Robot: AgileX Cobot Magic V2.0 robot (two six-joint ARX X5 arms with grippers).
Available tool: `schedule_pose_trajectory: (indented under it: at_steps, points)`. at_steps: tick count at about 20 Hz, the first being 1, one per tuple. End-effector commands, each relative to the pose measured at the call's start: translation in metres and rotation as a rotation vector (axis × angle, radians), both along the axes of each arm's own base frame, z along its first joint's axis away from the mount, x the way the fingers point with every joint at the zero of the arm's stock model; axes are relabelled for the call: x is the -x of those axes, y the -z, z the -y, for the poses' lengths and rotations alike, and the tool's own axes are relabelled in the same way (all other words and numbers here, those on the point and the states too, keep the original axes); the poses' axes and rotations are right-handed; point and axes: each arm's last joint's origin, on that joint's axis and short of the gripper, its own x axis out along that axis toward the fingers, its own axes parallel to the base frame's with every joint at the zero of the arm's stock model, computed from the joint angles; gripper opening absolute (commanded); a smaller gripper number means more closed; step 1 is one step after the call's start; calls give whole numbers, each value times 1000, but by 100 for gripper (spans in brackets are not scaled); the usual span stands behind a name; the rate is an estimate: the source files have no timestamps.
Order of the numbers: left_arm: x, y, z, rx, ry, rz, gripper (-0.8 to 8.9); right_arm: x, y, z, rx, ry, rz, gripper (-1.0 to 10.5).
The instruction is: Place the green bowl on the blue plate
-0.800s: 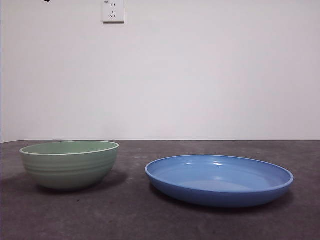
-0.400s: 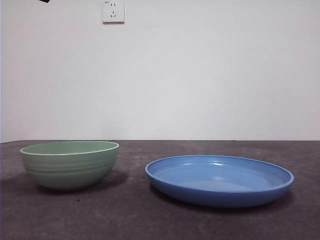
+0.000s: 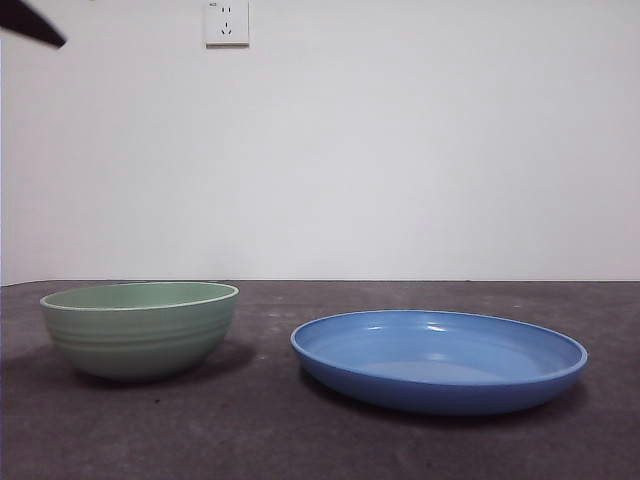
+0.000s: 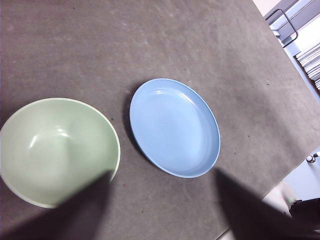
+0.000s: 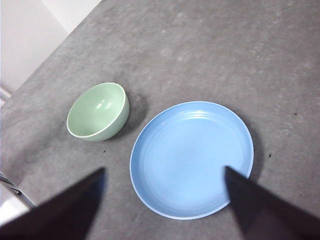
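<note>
The green bowl (image 3: 138, 328) stands upright and empty on the table at the left. The blue plate (image 3: 438, 360) lies flat to its right, a short gap between them. My left gripper (image 4: 161, 172) hovers high above both, open and holding nothing, with the green bowl (image 4: 55, 147) large beneath one jaw and the blue plate (image 4: 174, 127) beside it. My right gripper (image 5: 164, 168) is also high up and open, over the blue plate (image 5: 191, 157), with the green bowl (image 5: 97, 111) farther off. A black arm tip (image 3: 30, 22) pokes into the front view's top left corner.
The dark grey table (image 3: 320, 450) runs to a white wall with a socket (image 3: 226, 21). The table's edge (image 4: 280, 150) and shelving beyond it show in the left wrist view.
The black arm tip at the top left corner of the front view has come farther into the picture. Bowl and plate have not moved.
</note>
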Motion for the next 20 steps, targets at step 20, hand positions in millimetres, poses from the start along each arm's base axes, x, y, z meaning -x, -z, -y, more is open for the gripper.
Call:
schedule_pose_trajectory:
  at_steps: [20]
  points:
    - [-21,12,-2,-272,-203,7,657,1,-6,-1,-7,-15,25,605]
